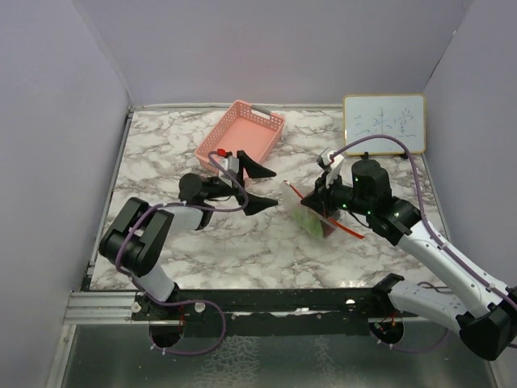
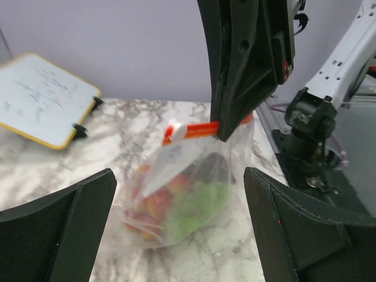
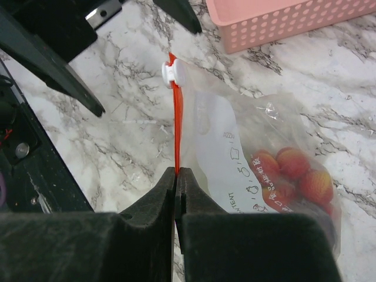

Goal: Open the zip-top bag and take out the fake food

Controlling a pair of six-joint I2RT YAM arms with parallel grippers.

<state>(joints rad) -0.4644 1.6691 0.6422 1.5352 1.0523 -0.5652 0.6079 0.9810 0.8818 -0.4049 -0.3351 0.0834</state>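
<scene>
The zip-top bag point(image 1: 311, 217) hangs just above the marble at the table's middle, its red-orange zip strip point(image 3: 176, 123) uppermost. My right gripper point(image 3: 177, 171) is shut on that strip, and it shows in the top view as well point(image 1: 325, 194). A white slider point(image 3: 173, 73) sits at the strip's far end. The fake food point(image 2: 188, 202), red and green pieces, lies in the bag's bottom point(image 3: 294, 173). My left gripper point(image 1: 260, 186) stands open a little to the left of the bag. In the left wrist view its jaws point(image 2: 179, 176) frame the bag point(image 2: 176, 170) without touching it.
A pink mesh basket point(image 1: 241, 137) stands at the back, behind the left gripper, and its wall shows in the right wrist view point(image 3: 282, 20). A small whiteboard point(image 1: 384, 123) leans at the back right corner. Purple walls close in the table on three sides.
</scene>
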